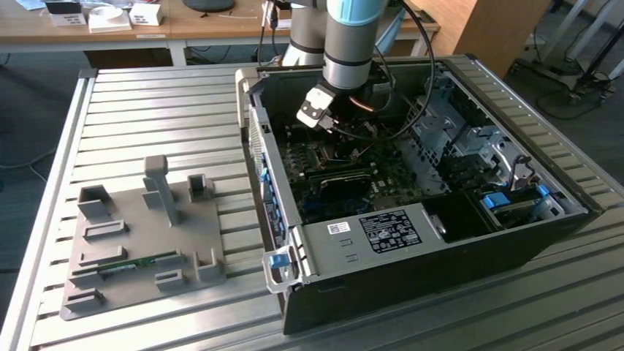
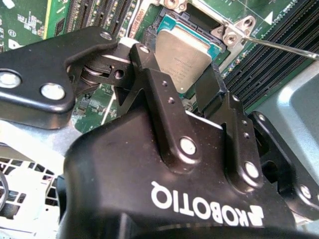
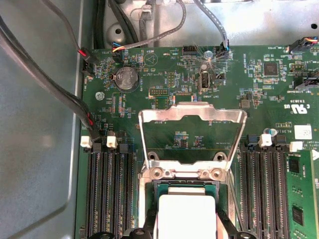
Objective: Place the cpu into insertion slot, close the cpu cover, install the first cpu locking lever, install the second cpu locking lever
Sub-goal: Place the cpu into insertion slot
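— Where is the arm (image 1: 347, 44) working?
— Inside the open computer case (image 1: 439, 278), which lies on a slatted metal table (image 1: 156, 110); in the exterior view the arm reaches down over the green board in the part of the case farther from the camera; a grey fixture plate (image 1: 137, 241) sits on the table at the exterior view's left, well apart from the case.
— And the gripper (image 2: 174, 64)?
— Its two black fingers (image 2: 154, 87) are drawn in on the cpu (image 2: 182, 55), one against each opposite edge; it is pinching the chip, silver top up.
— Where is the cpu against the board?
— Right at the insertion slot (image 2: 192, 15), square with its metal rim; whether it lies fully down in the recess I cannot tell.
— The cpu cover (image 3: 192, 110)?
— Open; in the first wrist view it stands up on its hinge just beyond the slot, the board showing through its window; a thin locking lever (image 2: 279, 46) is raised beside the socket; long black memory slots (image 3: 107, 194) flank the slot on both sides.
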Robot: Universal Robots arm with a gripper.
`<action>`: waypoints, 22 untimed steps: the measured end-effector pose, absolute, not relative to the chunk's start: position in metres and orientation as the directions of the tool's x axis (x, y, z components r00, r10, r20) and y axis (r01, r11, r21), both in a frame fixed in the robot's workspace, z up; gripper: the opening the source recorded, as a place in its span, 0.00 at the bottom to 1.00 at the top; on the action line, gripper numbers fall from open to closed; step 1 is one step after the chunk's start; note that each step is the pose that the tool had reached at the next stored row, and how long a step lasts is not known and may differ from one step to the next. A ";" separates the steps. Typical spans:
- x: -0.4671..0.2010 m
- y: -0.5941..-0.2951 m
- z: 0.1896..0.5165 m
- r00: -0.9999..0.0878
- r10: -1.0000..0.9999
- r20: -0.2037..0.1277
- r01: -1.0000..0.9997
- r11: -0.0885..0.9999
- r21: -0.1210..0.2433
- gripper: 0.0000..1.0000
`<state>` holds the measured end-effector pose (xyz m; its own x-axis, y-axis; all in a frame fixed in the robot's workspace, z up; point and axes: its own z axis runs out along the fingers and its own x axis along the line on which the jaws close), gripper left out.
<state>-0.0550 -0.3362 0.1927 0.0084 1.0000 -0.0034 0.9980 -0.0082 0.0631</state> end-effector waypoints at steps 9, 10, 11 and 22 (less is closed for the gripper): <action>-0.055 -0.336 0.191 0.008 1.000 -0.004 0.998 -0.008 0.063 0.54; -0.055 -0.336 0.190 0.008 1.000 -0.004 0.998 -0.008 0.063 0.54; -0.055 -0.336 0.190 0.008 1.000 -0.004 0.998 -0.008 0.063 0.54; -0.055 -0.336 0.190 0.008 1.000 -0.004 0.998 -0.008 0.063 0.54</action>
<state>-0.0551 -0.3363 0.1899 0.0084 1.0000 -0.0036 0.9980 -0.0082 0.0630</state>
